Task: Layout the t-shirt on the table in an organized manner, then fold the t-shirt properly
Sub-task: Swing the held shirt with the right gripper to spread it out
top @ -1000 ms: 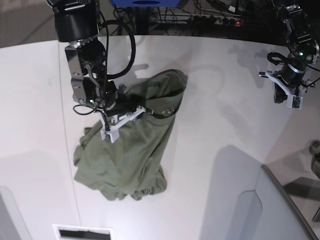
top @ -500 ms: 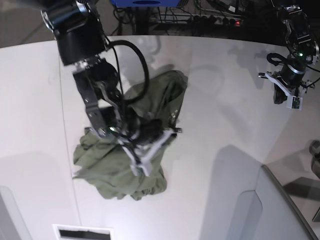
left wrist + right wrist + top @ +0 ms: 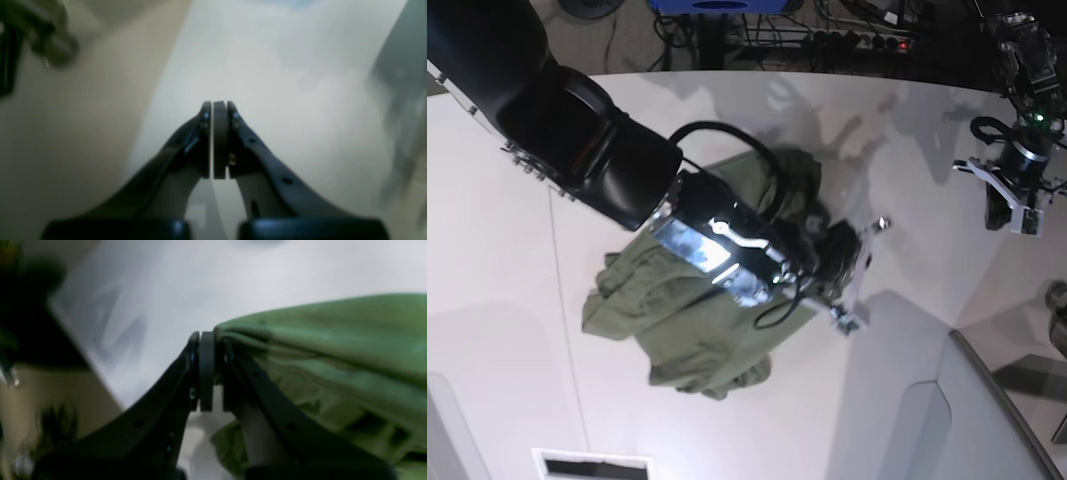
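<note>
The olive-green t-shirt [image 3: 677,320] lies crumpled on the white table [image 3: 907,150], left of centre in the base view. My right arm reaches across it to the right. My right gripper [image 3: 857,275] is shut on a fold of the shirt's edge; in the right wrist view [image 3: 211,336] the green cloth [image 3: 333,340] is pinched between the fingers and stretches away to the right above the table. My left gripper [image 3: 1012,205] hangs at the far right, apart from the shirt. In the left wrist view [image 3: 219,106] its pads are pressed together with nothing between them.
A grey-white raised panel with a dark rim [image 3: 972,420] stands at the lower right. Cables and a power strip [image 3: 857,40] run behind the table's far edge. A thin dark seam [image 3: 567,340] crosses the tabletop at the left, and a dark slot [image 3: 592,465] sits at the front edge.
My right arm swung from the shirt's left side across to the right, closing its jaws on the cloth and pulling it rightward. The left arm barely shifted.
</note>
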Controlling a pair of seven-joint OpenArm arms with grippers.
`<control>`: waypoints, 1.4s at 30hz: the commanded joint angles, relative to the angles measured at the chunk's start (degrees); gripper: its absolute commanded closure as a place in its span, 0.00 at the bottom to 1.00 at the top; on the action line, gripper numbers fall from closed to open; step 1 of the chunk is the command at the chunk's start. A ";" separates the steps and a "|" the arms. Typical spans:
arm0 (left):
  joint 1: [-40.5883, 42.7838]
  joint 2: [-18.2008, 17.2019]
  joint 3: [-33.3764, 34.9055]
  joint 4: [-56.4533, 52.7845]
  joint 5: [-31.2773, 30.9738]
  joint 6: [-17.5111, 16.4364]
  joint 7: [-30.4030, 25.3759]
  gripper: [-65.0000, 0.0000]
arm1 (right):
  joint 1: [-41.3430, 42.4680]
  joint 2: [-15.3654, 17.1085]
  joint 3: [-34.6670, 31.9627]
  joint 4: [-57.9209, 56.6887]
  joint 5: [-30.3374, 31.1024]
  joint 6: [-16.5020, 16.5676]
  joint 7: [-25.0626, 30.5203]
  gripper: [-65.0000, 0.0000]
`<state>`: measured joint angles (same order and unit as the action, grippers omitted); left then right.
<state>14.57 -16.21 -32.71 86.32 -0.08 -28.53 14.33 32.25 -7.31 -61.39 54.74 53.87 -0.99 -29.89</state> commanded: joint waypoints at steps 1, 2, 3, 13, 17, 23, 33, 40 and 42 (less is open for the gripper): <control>-0.63 -1.07 -0.48 1.72 -0.41 0.53 -1.18 0.99 | 1.82 -0.29 0.07 1.30 0.68 0.16 1.27 0.99; -1.60 -1.07 -0.48 2.60 -0.49 0.45 -1.18 0.99 | 1.46 -0.29 -0.64 1.57 0.77 0.86 1.19 0.99; -2.22 -1.07 -0.57 3.13 -1.02 0.45 -0.66 0.99 | 0.59 -0.29 -1.69 1.74 0.86 2.18 0.92 0.99; -8.55 -6.08 -0.21 7.26 -16.41 0.45 14.02 0.99 | -5.66 -0.29 -3.71 5.44 0.86 7.46 -6.37 0.99; -10.39 -5.90 -0.13 6.91 -16.41 0.45 14.46 0.99 | -5.92 -0.29 -3.89 8.95 0.86 7.46 -11.12 0.96; -10.48 -6.34 -0.30 5.15 -16.41 0.71 14.11 0.99 | -7.24 0.23 -3.71 11.68 0.95 7.19 -14.46 0.57; -9.69 -9.95 1.54 -3.47 -16.41 0.45 13.85 0.99 | -17.79 11.05 20.46 26.09 0.60 1.65 -14.11 0.47; -7.14 -11.88 13.59 -3.38 -16.32 0.80 5.76 0.99 | -22.80 14.39 25.21 22.84 0.60 -0.37 -14.20 0.93; -7.67 -11.53 15.35 -3.38 -16.32 0.80 5.85 0.99 | -23.59 14.39 25.30 20.82 0.60 -0.37 -14.11 0.94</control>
<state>7.97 -26.52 -16.84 82.00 -15.70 -28.32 21.80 8.08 6.90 -36.47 74.83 53.69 -1.67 -44.18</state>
